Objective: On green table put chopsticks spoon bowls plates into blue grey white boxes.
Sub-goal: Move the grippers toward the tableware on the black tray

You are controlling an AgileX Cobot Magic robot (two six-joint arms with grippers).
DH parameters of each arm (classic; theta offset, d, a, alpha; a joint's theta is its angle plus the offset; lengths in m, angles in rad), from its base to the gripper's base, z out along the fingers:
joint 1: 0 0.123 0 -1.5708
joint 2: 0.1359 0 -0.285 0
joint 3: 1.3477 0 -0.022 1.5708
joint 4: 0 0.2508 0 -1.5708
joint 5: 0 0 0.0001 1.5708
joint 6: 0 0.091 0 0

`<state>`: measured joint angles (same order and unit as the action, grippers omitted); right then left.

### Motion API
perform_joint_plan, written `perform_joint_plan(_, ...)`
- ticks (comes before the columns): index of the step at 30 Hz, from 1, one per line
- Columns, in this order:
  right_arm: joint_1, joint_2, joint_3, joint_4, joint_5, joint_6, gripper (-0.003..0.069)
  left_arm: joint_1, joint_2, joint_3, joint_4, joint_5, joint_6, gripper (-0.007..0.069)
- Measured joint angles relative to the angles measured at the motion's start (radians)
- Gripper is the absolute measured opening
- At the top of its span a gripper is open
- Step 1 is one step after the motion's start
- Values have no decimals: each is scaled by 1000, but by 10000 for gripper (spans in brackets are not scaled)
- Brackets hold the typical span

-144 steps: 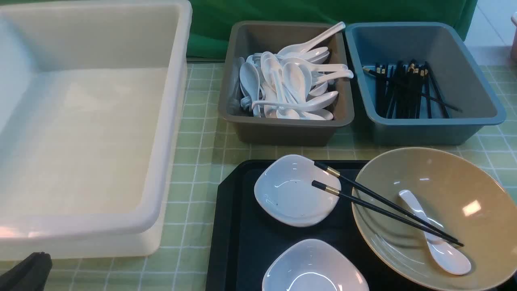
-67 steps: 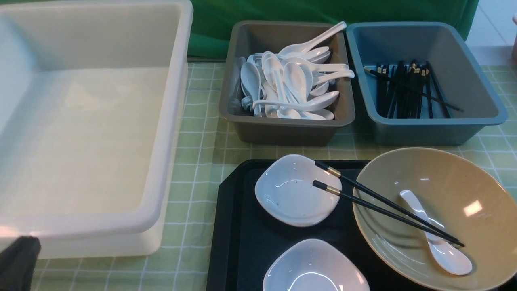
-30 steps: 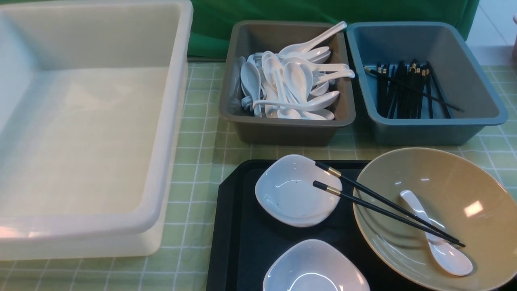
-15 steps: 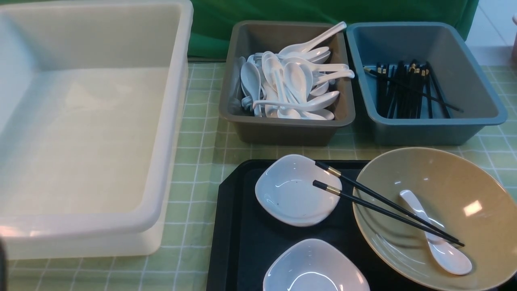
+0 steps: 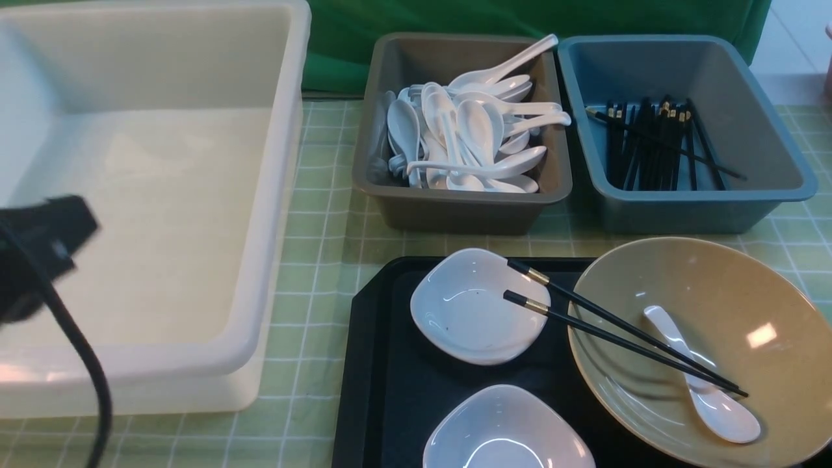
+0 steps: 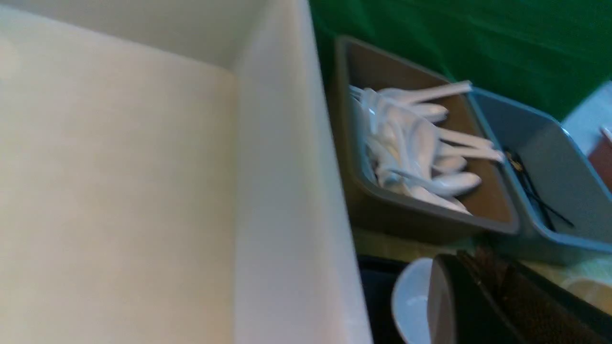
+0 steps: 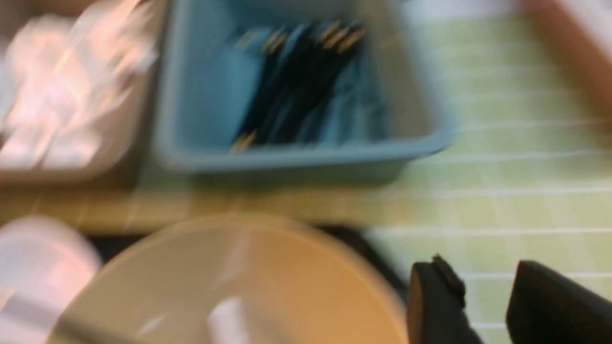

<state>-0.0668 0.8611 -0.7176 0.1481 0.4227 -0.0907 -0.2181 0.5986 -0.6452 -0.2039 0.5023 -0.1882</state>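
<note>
Two black chopsticks (image 5: 617, 325) lie across a white plate (image 5: 468, 309) and the olive-tan bowl (image 5: 702, 351), and a white spoon (image 5: 705, 383) rests in that bowl. A second plate (image 5: 507, 432) sits nearer me. My left arm (image 5: 39, 253) hangs blurred over the white box (image 5: 273, 195). In its wrist view the left gripper (image 6: 471, 260) is shut and empty, with a plate (image 6: 411, 301) behind it. The right gripper (image 7: 478, 282) stands open with nothing in it over the green table (image 7: 502, 143), beside the bowl (image 7: 239, 282). It is out of the front view.
The plates and bowl stand on a black tray (image 5: 383, 364). Behind it, the grey box (image 5: 455, 211) holds several white spoons and the blue box (image 5: 702, 211) holds several chopsticks. Nothing lies in the white box. A green curtain hangs behind.
My left arm has risen into the front view at the left, over the white box's near side. The dishes, chopsticks and spoon have not moved.
</note>
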Motion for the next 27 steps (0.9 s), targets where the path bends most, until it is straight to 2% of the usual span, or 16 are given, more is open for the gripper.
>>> perform_joint_plan(1, 44, 56, -39, 65, 52, -112, 235, -52, 9, 3, -55, 0, 55, -2)
perform_joint_plan(3, 100, 121, -91, 142, 132, -256, 235, -109, 28, 5, -125, 3, 133, -2)
perform_joint_plan(4, 111, 138, -105, 158, 154, -291, 235, -115, 33, 5, -141, 3, 151, -2)
perform_joint_plan(5, 153, 210, -160, 215, 247, -413, 235, -162, 56, 5, -205, 3, 209, -2)
perform_joint_plan(8, 207, 323, -225, 276, 358, -559, 247, -227, 94, 5, -293, 3, 305, -2)
perform_joint_plan(11, 254, 431, -248, 297, 381, -744, 295, -282, 131, 5, -372, 3, 399, -2)
perform_joint_plan(15, 267, 514, -249, 300, 378, -984, 384, -300, 156, 5, -409, 3, 445, -2)
perform_joint_plan(16, 267, 541, -249, 300, 365, -1045, 426, -300, 158, 5, -410, 3, 453, -2)
perform_joint_plan(21, 267, 646, -250, 300, 303, -1134, 488, -300, 158, 5, -412, 13, 459, -2)
perform_joint_plan(27, 267, 769, -250, 301, 274, -1175, 486, -300, 158, 5, -412, 18, 460, -2)
